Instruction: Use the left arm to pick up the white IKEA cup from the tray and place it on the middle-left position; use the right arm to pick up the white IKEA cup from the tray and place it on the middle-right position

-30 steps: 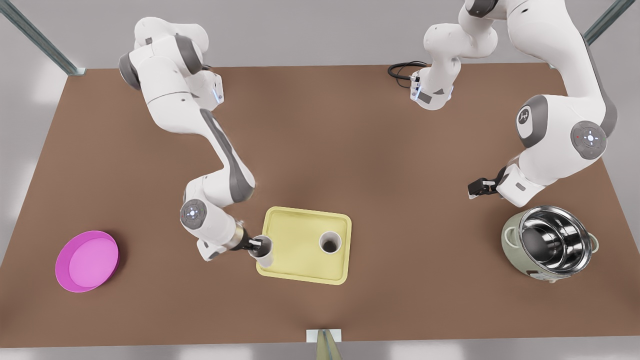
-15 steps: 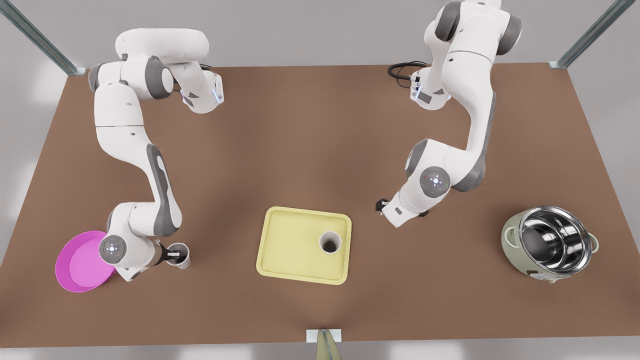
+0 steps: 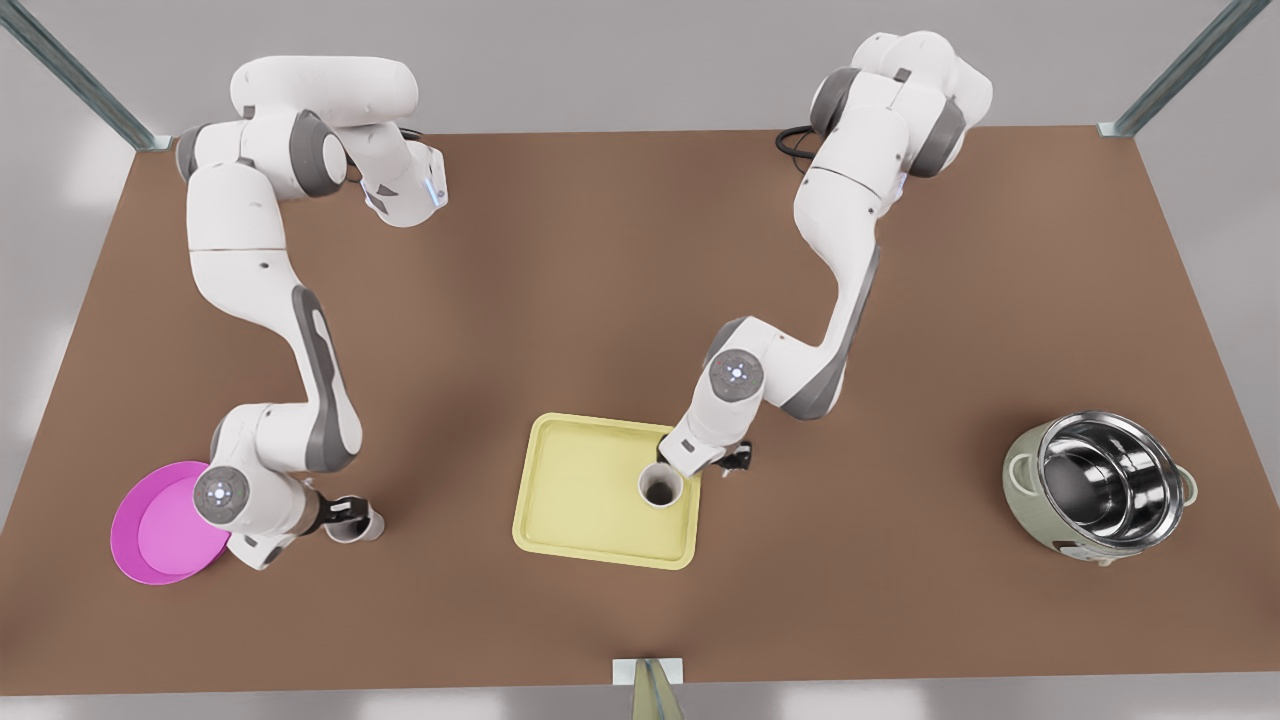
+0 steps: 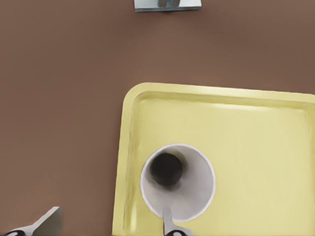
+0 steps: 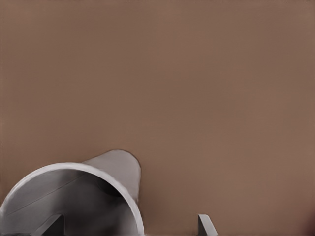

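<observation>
One white cup (image 3: 660,487) (image 4: 178,183) stands upright in the pale yellow tray (image 3: 585,500) (image 4: 256,132), near the tray's edge on the front view's right. My left gripper (image 3: 674,470) (image 4: 108,222), on the arm at the front view's right, is open over this cup, one finger inside the rim and one outside. Another white cup (image 3: 364,523) (image 5: 98,191) stands on the brown table beside the pink dish. My right gripper (image 3: 350,512) (image 5: 129,225) is open astride its wall.
A round pink dish (image 3: 165,522) lies at the front view's left, touching distance from the right arm's wrist. A steel pot in a green cooker (image 3: 1100,490) sits at the front view's right. A bracket (image 3: 648,675) (image 4: 167,5) marks the near table edge.
The right gripper carried a cup from the tray to the table by the pink dish and opened. The left arm swung from near the pot to the tray's cup.
</observation>
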### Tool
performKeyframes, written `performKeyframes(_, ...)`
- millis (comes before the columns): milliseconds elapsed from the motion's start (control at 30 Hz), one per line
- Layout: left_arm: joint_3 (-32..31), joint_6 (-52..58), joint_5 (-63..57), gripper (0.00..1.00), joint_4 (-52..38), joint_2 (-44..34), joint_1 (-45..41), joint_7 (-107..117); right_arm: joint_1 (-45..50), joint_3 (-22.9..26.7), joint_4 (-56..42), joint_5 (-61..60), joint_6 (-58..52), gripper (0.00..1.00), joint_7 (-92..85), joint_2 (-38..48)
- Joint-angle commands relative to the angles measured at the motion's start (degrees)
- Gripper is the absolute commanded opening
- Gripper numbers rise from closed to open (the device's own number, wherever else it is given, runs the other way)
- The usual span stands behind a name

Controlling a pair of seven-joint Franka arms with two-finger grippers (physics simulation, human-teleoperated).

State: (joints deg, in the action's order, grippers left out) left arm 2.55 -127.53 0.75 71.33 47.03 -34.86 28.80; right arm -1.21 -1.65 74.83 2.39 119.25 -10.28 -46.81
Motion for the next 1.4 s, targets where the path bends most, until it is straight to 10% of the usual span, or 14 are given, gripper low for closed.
performKeyframes(0,0.0,-3.2,-0.4,1.00,-0.1,0.9,-0.5,16.0,0.0,0.0,0.0,-1.0,-0.6,1.00,-11.4,0.8)
performKeyframes(467,1.7,-13.6,-0.6,1.00,-1.1,6.8,-1.3,15.9,-1.4,0.8,4.0,-0.9,-31.4,1.00,0.3,32.2)
performKeyframes(600,1.3,-13.7,-0.2,0.44,-1.8,6.8,-1.4,18.7,-2.2,0.8,3.8,-0.8,-32.1,1.00,0.7,31.5)
performKeyframes(800,1.0,-16.4,-0.2,0.13,-2.3,7.4,-1.4,22.5,-2.7,1.4,3.4,-0.6,-31.5,1.00,0.6,31.5)
performKeyframes(1367,2.5,0.6,0.3,0.11,0.4,-0.4,17.1,-11.8,-2.7,3.1,3.4,-0.5,-33.1,1.00,0.7,31.4)
